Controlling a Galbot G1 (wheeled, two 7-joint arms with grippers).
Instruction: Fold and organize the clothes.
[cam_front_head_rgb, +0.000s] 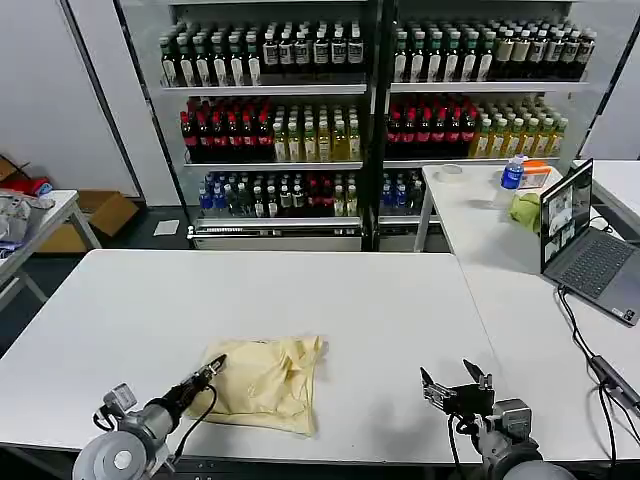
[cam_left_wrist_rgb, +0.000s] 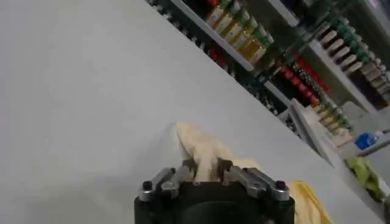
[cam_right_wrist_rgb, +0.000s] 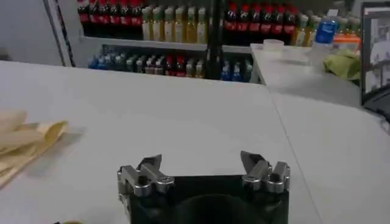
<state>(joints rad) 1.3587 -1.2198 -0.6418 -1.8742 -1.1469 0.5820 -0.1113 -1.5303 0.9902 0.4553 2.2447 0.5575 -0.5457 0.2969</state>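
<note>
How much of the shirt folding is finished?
Partly done: the T-shirt already lies folded into a compact wad on the table. Right now the left gripper is pinching its corner. The right gripper waits open, apart. Tidying the rumpled folds is left.

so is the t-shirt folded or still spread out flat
Folded, roughly: the T-shirt lies as a compact layered bundle on the table, no sleeves spread. The left gripper pinches one corner.
</note>
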